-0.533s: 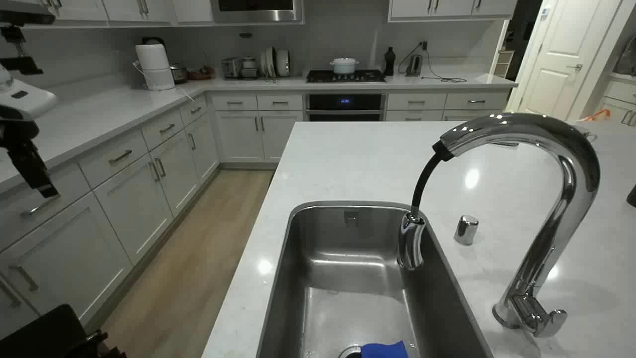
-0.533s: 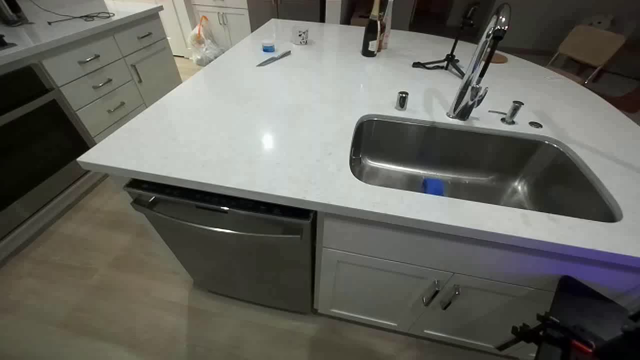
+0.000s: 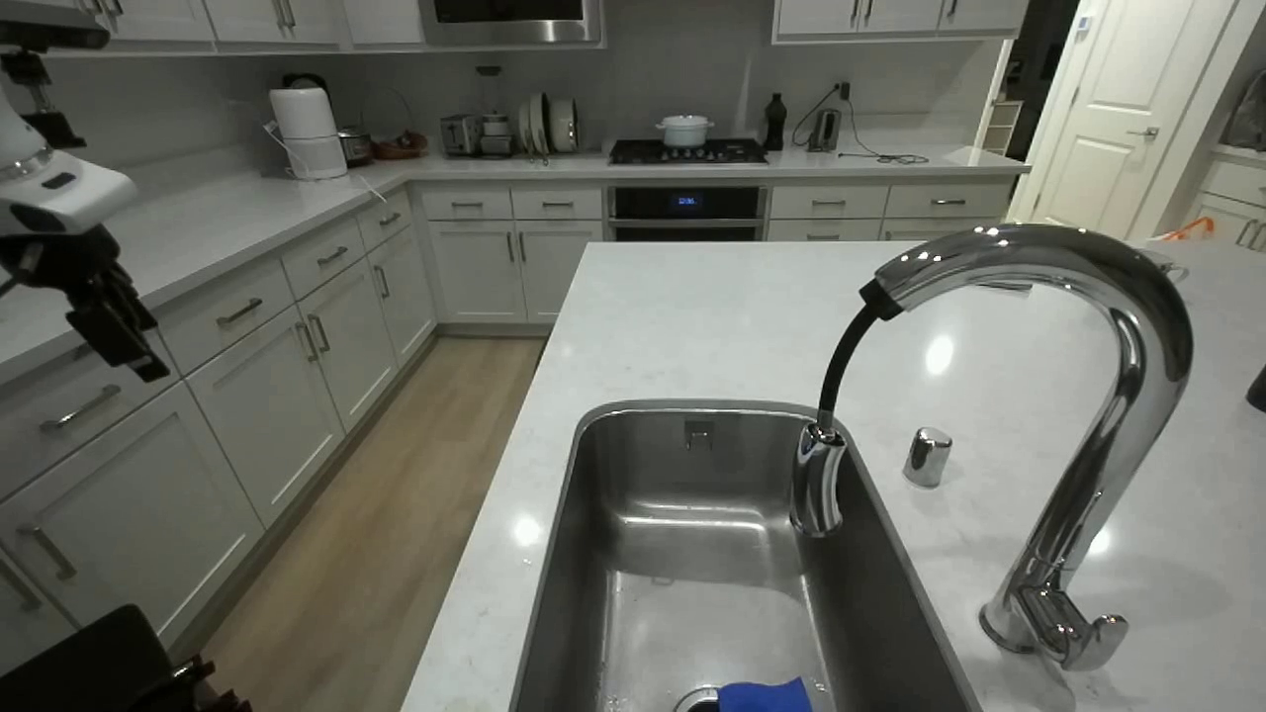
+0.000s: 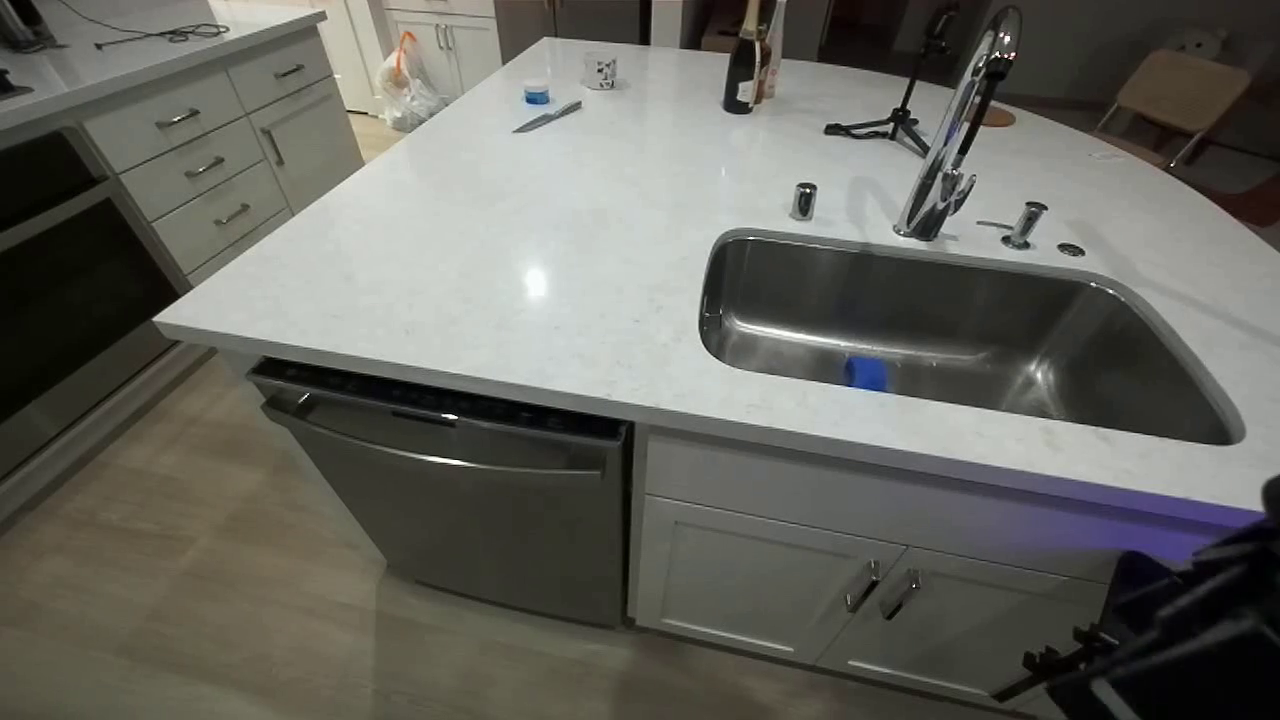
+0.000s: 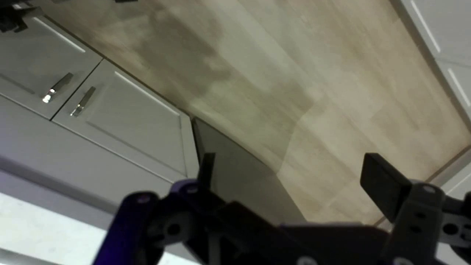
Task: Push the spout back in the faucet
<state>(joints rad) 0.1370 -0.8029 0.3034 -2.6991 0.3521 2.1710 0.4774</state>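
Spout [image 3: 818,482], out of its seat, hangs near upright from a black hose [image 3: 843,358] that curves down from the mouth of the faucet [image 3: 1155,391]. Reading an exterior view as a clock face, we put it between six and seven o'clock from that mouth and well apart from it, in front of a wall of the steel sink [image 3: 712,633]; whether it touches that wall, we cannot tell. From the spout we find the foot of the faucet at four o'clock, a small chrome knob [image 3: 928,457] just short of three, and a blue object [image 3: 764,696] in the sink between six and seven, cut off by the frame.

In the wrist view the jaws of our gripper [image 5: 294,176] stand spread wide, with wooden floor [image 5: 279,62] showing through the gap and cabinet doors [image 5: 136,121] at the frame's nine o'clock. In an exterior view we see the white arm [image 3: 74,193] between nine and ten o'clock from the spout, well apart from it, the gripper pointing down toward five. In an exterior view the faucet rises at two o'clock, a knife [image 4: 548,117] lies on the white countertop [image 4: 420,250] at eleven, and dark hardware [image 4: 1210,620] crowds four; we cannot tell the gripper within it.
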